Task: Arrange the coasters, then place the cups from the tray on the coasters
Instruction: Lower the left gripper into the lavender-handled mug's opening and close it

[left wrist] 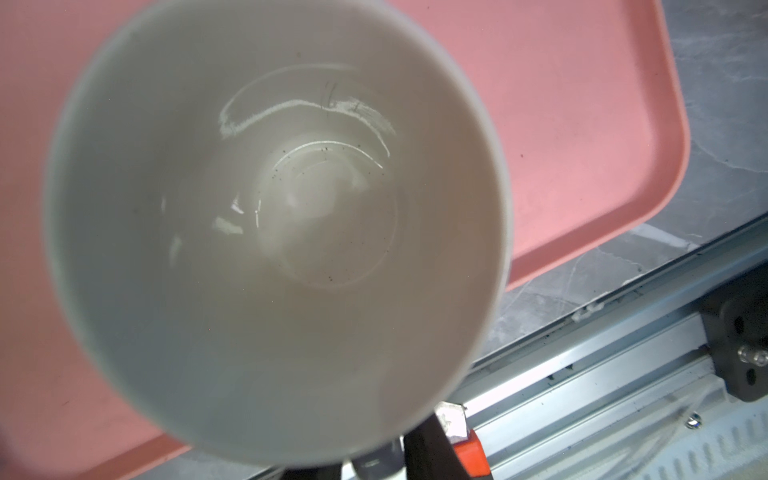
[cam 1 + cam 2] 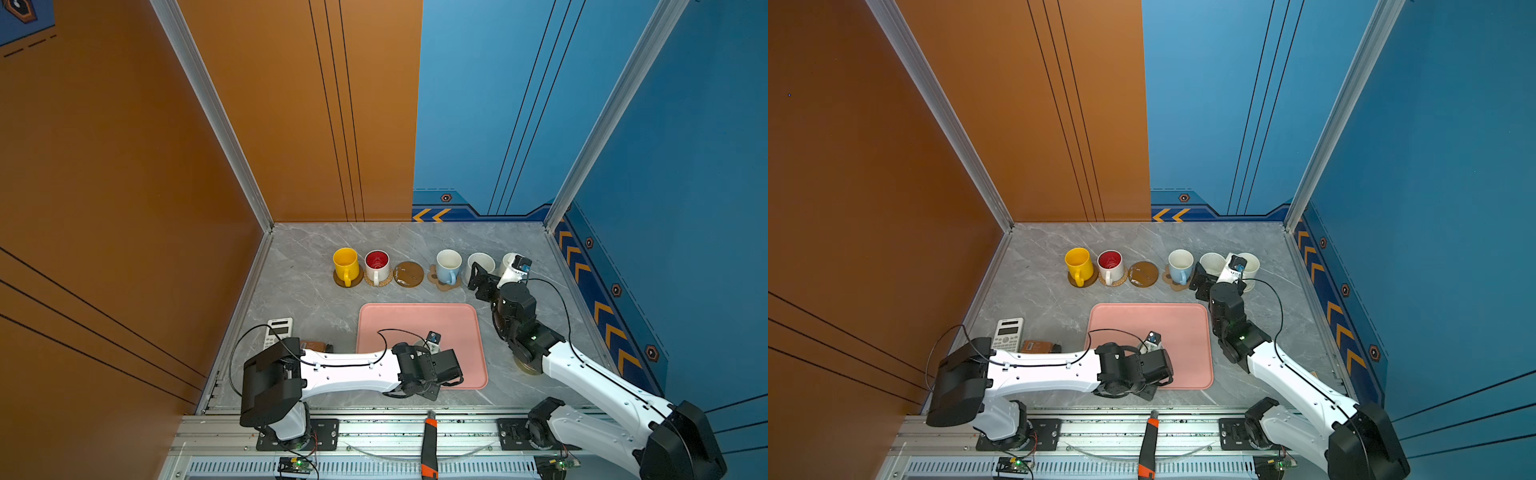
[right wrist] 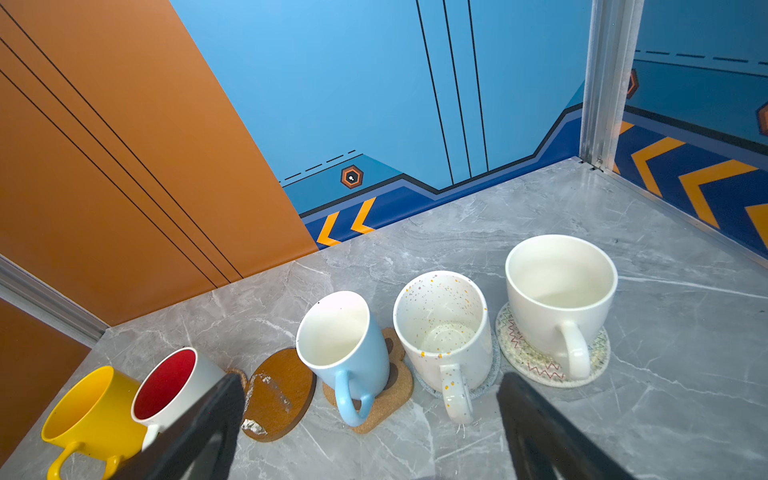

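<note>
In the left wrist view a pale grey-lilac cup point(image 1: 274, 232) fills the picture, standing on the pink tray point(image 1: 582, 104). My left gripper point(image 1: 374, 465) is still part open at its handle; in both top views the gripper point(image 2: 446, 376) hides this cup. Along the back stand a yellow cup point(image 3: 91, 415), a red-lined cup point(image 3: 174, 382), a bare brown coaster point(image 3: 282, 395), a light blue cup point(image 3: 345, 349) on the paw coaster point(image 3: 390, 403), a speckled cup point(image 3: 444, 332) and a cream cup point(image 3: 561, 291) on a woven coaster point(image 3: 536, 365). My right gripper point(image 3: 370, 449) hangs open and empty before them.
A calculator point(image 2: 279, 330) and a small brown box point(image 2: 313, 345) lie left of the tray point(image 2: 415, 320). A gold-edged round thing point(image 2: 527, 368) shows under the right arm. An orange and black tool point(image 2: 429, 449) rests on the front rail. Walls close the back and sides.
</note>
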Motion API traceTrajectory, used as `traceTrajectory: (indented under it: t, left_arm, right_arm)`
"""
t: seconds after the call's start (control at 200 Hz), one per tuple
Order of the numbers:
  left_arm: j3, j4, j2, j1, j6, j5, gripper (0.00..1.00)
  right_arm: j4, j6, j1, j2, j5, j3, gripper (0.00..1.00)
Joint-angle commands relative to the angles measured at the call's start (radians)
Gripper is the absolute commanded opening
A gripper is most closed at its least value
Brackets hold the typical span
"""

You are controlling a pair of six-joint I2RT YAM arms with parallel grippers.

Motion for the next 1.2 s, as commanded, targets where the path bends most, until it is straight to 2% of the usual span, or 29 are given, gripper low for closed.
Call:
traceTrajectory:
  t: [0.0,0.175,0.27,1.196]
  left_arm:
    - [-0.004,-0.014,0.0,0.01,-0.013,-0.024,0.26]
    - [0.003,-0.014,0.015,0.01,-0.011,-0.018,0.34]
    - [0.005,-0.015,0.021,0.011,-0.011,-0.017,0.36]
    - [0.014,-0.014,0.081,0.035,-0.011,-0.026,0.32]
  right_arm:
    - [-0.021,0.02,-0.007,-0.016,-0.013,-0.017,0.93]
    - [-0.021,0.023,-0.01,-0.013,-0.019,-0.017,0.93]
    - [-0.024,0.024,-0.011,-0.013,-0.02,-0.017,0.93]
    - [-0.023,0.036,-0.022,-0.005,-0.031,-0.017,0.93]
